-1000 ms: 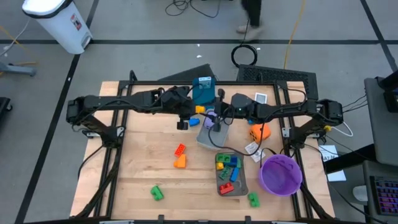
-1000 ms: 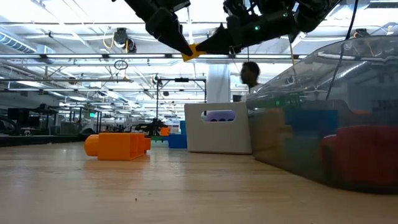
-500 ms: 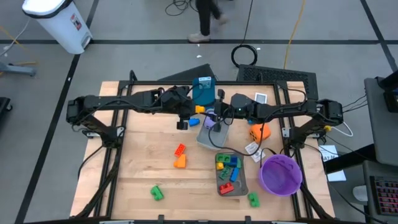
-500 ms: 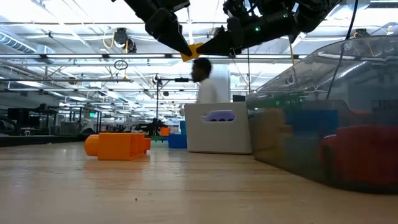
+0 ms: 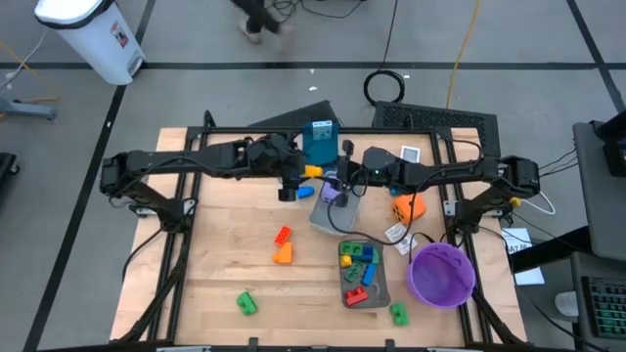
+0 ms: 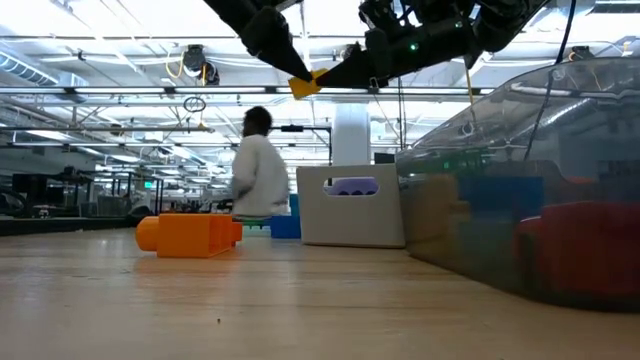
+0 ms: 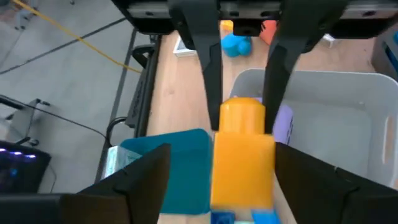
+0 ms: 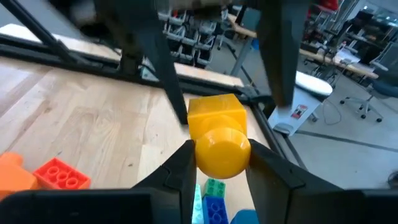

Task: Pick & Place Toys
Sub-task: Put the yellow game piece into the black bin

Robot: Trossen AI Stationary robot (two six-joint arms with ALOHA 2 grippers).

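A green brick (image 5: 245, 304) is lying near the front left of the surface (image 5: 215, 244), and a red brick (image 5: 283, 235) is sitting touching an orange brick (image 5: 283, 254) nearer the middle, none of them shifting from a second ago. Above the far middle, the left end effector (image 5: 305, 176) is still pinching one end of a yellow brick (image 5: 312, 171), having edged up a little. The right end effector (image 5: 328, 180) is meeting it from the other side and is closing on the brick's opposite end, its fingers (image 8: 186, 165) pressing on the round stud. The brick is hanging in the air over the far left corner of a grey tray (image 5: 333, 217) that is holding a purple die (image 5: 330, 188). In front of it, a second tray (image 5: 380, 291) is keeping its mixed bricks (image 5: 358, 264) unchanged, with another green brick (image 5: 399, 313) beside it, the bowl (image 5: 441, 275) at the right and the orange die (image 5: 409, 206) behind that. Beyond the surface, a person (image 6: 256, 166) is walking leftward, now farther left than before.
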